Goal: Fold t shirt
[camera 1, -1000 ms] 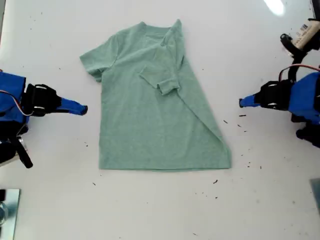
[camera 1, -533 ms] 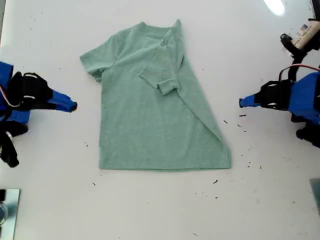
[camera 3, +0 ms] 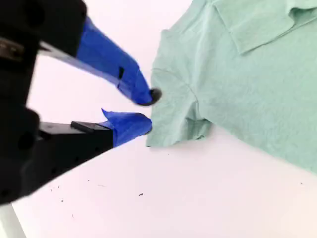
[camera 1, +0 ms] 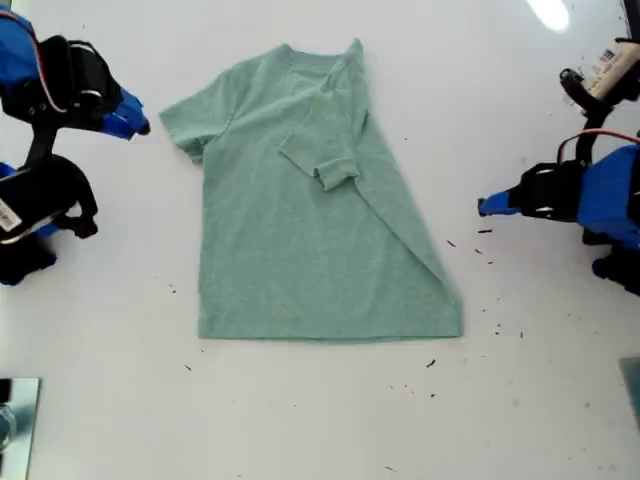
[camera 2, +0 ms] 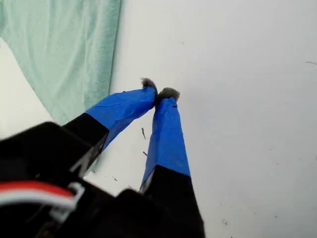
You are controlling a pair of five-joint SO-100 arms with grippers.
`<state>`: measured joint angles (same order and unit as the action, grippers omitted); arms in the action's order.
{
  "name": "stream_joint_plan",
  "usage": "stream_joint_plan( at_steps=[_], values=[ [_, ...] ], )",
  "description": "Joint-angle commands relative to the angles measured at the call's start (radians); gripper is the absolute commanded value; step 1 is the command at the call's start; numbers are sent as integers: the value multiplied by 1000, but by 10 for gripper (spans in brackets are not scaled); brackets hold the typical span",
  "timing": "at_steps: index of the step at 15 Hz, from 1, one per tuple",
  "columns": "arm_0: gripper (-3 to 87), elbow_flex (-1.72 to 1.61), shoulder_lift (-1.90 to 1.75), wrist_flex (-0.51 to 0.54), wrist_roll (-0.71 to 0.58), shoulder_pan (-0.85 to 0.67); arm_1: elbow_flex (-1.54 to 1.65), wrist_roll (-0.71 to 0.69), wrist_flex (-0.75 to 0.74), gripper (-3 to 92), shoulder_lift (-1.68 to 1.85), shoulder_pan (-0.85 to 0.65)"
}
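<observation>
The pale green t shirt (camera 1: 300, 240) lies flat on the white table, collar toward the far edge. Its side at the exterior view's right is folded in diagonally, with that sleeve (camera 1: 335, 172) resting on the chest. The other sleeve (camera 1: 185, 125) is spread out. My second gripper (camera 1: 140, 125) hovers just beside that spread sleeve (camera 3: 173, 119); in its wrist view the gripper (camera 3: 148, 110) is open by a small gap with nothing between the fingers. My first gripper (camera 1: 483, 206) is at the exterior view's right, shut and empty (camera 2: 161, 90), a short way from the shirt's edge (camera 2: 64, 49).
Dark specks (camera 1: 490, 250) dot the table near the first gripper and the near edge. The second arm's black base (camera 1: 40, 200) stands at the exterior view's left. A metal piece (camera 1: 15, 410) sits in that view's lower left corner; cables and a labelled part (camera 1: 605, 75) are upper right.
My second gripper has swung from the middle of the exterior view's left side toward the far edge, ending beside the spread sleeve. The first arm and the shirt have not moved.
</observation>
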<state>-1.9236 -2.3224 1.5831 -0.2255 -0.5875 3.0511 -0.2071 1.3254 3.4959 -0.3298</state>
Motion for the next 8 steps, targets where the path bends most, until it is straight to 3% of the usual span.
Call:
stream_joint_plan(
  at_steps=[1, 4, 8],
  values=[
    [338, 63, 55, -14, -92, -77, 63, 6, -23, 28, 6, 8],
    [332, 17, 163, -92, -166, -181, 63, 2, -23, 28, 6, 6],
    [324, -213, 353, -390, -225, -291, 63, -3, -23, 28, 6, 11]
  ],
)
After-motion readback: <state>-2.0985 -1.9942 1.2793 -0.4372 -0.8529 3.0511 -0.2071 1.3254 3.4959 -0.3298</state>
